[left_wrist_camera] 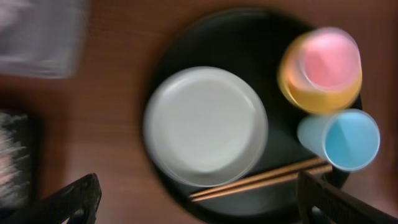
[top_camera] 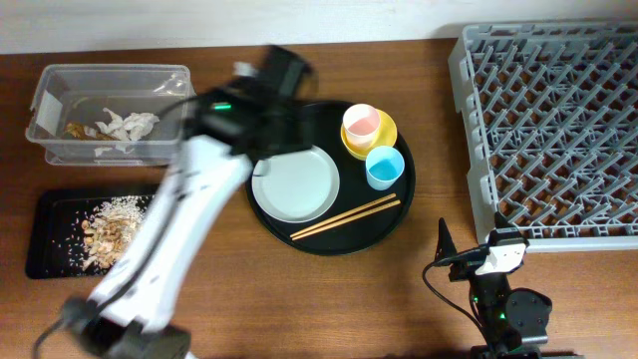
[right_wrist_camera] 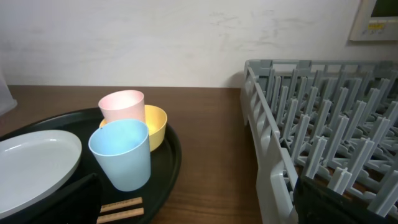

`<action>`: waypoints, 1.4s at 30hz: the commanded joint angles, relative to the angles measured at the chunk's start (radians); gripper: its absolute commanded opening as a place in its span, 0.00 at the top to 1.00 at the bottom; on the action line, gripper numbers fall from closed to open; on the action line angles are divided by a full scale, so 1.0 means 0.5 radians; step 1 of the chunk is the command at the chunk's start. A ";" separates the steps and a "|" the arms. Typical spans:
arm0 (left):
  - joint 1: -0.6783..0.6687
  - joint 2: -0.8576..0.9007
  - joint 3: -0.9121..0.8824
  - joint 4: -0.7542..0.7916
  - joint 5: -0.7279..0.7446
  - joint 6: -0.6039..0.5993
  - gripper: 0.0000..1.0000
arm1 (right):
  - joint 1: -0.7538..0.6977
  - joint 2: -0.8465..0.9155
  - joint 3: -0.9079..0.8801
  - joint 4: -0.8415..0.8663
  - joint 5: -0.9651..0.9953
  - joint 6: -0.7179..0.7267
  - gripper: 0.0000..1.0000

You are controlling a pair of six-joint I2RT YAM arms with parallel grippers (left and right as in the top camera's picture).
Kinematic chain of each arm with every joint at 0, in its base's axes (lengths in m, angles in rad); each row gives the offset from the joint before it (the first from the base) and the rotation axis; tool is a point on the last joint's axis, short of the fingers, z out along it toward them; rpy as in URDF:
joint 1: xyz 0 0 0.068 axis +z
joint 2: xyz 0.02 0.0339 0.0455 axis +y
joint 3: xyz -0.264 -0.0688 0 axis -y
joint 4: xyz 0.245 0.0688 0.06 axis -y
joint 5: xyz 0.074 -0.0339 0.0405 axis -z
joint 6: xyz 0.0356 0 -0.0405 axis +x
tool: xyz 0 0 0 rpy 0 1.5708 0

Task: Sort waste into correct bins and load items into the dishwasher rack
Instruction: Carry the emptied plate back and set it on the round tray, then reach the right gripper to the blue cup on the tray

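Note:
The grey-green plate (top_camera: 295, 184), the pink cup (top_camera: 361, 122) inside the yellow bowl (top_camera: 386, 135), the blue cup (top_camera: 384, 166) and the chopsticks (top_camera: 347, 216) sit on a round black tray. My left gripper (left_wrist_camera: 199, 198) is open and empty, high above the plate (left_wrist_camera: 205, 124); its view is motion-blurred. My right gripper (right_wrist_camera: 205, 208) is open and empty, low over the table between the tray and the grey rack (top_camera: 558, 120). The napkin (top_camera: 128, 125) and wrapper (top_camera: 75, 130) lie in the clear tub (top_camera: 60, 85). Food scraps (top_camera: 110, 224) lie on the flat black tray (top_camera: 50, 214).
The round black tray (top_camera: 399, 214) stands mid-table. My left arm (top_camera: 189, 209) crosses from the front left over the table toward it. The rack's near wall (right_wrist_camera: 273, 174) rises just right of my right gripper.

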 commanded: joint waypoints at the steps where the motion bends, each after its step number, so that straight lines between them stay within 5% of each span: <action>1: 0.401 -0.268 0.032 -0.214 -0.035 0.002 0.01 | 0.011 -0.008 -0.009 -0.010 0.011 0.013 0.02; 11: 1.196 -0.394 0.031 -0.622 0.031 0.002 0.01 | 0.011 -0.008 -0.009 -0.010 0.011 0.013 0.02; 30: 1.244 -0.394 0.031 -0.662 0.032 0.003 0.01 | 0.011 -0.008 -0.009 0.023 -0.040 0.054 0.02; 35: 1.244 -0.394 0.031 -0.661 0.032 0.003 0.01 | 0.011 -0.008 -0.009 0.186 -1.318 1.345 0.02; 36: 1.244 -0.394 0.031 -0.661 0.031 0.003 0.01 | 0.011 -0.008 -0.009 0.230 -1.598 1.840 0.02; 39: 1.244 -0.394 0.031 -0.662 0.031 0.003 0.01 | 0.011 -0.008 -0.009 0.245 -1.663 2.687 0.02; 42: 1.244 -0.394 0.031 -0.661 0.032 0.003 0.00 | 0.011 -0.008 -0.009 0.636 -1.519 3.127 0.02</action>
